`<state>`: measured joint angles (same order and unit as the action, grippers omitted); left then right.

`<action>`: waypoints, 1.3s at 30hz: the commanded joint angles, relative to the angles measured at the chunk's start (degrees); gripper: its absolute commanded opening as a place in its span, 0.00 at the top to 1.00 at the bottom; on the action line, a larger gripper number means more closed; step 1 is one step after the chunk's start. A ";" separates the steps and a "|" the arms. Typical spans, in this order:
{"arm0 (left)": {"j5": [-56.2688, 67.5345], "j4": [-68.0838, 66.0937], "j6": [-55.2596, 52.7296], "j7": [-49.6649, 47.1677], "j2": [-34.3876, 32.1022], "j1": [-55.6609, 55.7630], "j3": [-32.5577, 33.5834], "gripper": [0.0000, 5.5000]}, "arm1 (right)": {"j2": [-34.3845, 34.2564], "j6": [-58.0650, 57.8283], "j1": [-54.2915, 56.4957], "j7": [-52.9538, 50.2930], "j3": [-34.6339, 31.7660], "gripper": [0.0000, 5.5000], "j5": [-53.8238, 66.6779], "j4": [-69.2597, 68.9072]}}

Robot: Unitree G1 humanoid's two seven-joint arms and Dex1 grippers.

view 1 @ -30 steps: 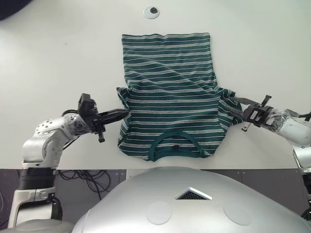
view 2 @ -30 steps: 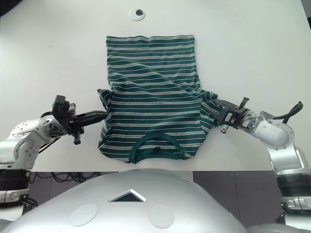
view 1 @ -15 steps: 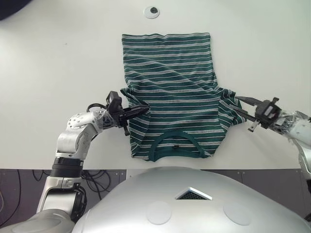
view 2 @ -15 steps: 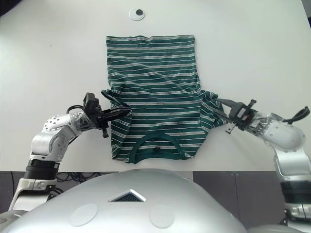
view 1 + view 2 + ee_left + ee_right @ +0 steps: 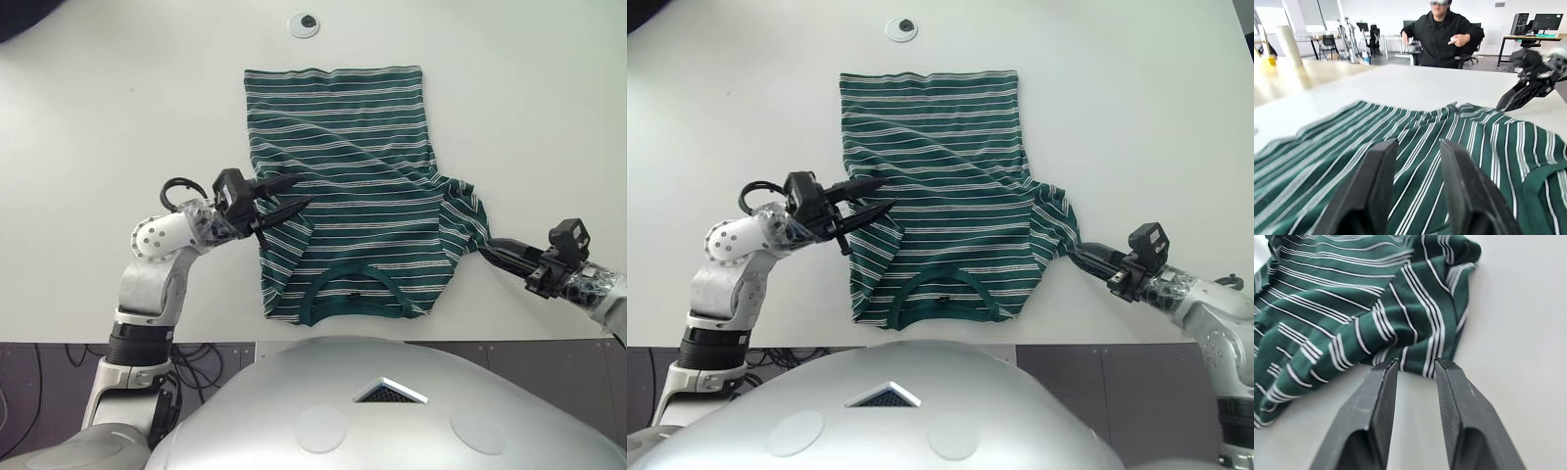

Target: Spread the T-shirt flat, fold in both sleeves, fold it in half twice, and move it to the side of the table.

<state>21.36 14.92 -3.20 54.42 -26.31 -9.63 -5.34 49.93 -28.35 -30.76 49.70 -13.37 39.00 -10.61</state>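
A dark green T-shirt with thin white stripes (image 5: 343, 166) lies on the big white table (image 5: 118, 117) in front of me. Its long way runs straight away from me. The neck hole (image 5: 358, 286) is at the end close to me, and the bottom edge (image 5: 333, 72) points to the far side. Past that edge sits a small white round disc with a dark middle (image 5: 303, 23).

The sleeve on my left side lies folded in over the shirt. The right sleeve (image 5: 465, 211) sticks out to the side, all bunched up.

My left gripper (image 5: 299, 191) is over the left part of the shirt. Its two fingers are spread apart and hold nothing.

My right gripper (image 5: 488, 247) is low on the table, just beside the bunched sleeve. Its fingers are spread apart too, with the tips right at the sleeve's edge and no cloth pinched.
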 commanded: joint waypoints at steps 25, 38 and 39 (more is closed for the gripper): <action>-0.80 -2.95 6.12 -0.64 -0.44 -2.07 -1.30 0.72 | -5.14 1.01 4.71 1.07 4.82 0.95 -8.86 6.03; -0.60 -2.06 5.27 -1.25 -0.77 -1.39 -1.56 0.72 | -4.37 0.36 3.43 5.74 -3.00 0.99 -2.72 4.75; -0.53 -2.05 5.19 -1.25 -0.77 -1.30 -1.59 0.72 | -4.16 -0.78 3.20 6.51 -5.38 0.99 -0.47 3.68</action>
<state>21.31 12.13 2.71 53.51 -26.55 -11.43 -6.84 45.45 -26.84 -26.93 55.09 -14.56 35.09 -5.17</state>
